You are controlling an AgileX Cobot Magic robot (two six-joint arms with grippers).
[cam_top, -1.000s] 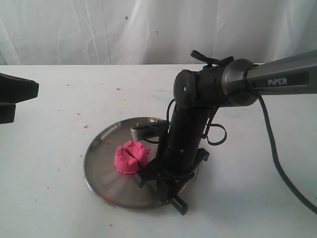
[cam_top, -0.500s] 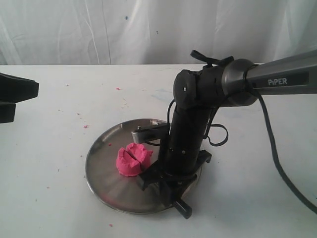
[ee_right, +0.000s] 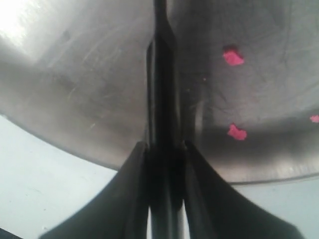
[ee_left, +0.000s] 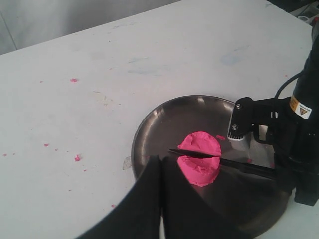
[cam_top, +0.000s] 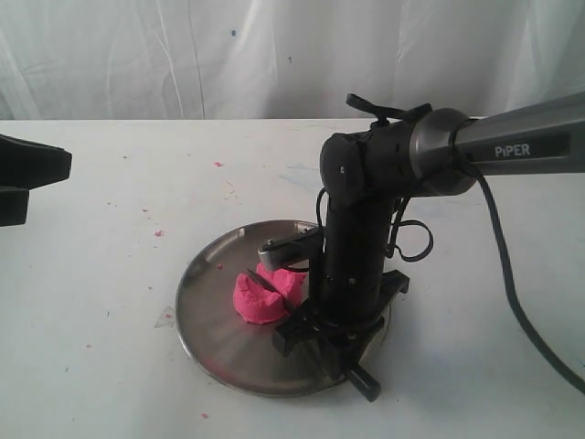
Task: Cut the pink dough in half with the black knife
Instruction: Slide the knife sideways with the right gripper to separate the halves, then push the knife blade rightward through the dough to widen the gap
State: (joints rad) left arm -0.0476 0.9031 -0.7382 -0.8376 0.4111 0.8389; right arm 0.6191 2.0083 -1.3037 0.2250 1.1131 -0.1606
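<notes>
The right gripper (ee_right: 163,149), low in the centre of the exterior frame, is clenched on the handle of the black knife (ee_left: 219,159). The blade is pressed into the pink dough (cam_top: 265,294), which is seen as two half-lumps on either side of it, lying on a round steel plate (cam_top: 206,315) on a white table (cam_top: 101,229). The left gripper (ee_left: 154,199) is seen with its fingers pressed together, holding nothing, away from the plate.

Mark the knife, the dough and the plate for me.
knife (ee_left: 239,166), left wrist view, middle of the blade beside the dough.
dough (ee_left: 200,157), left wrist view, by the cut line.
plate (cam_top: 215,325), exterior view, bare steel near the left rim.
</notes>
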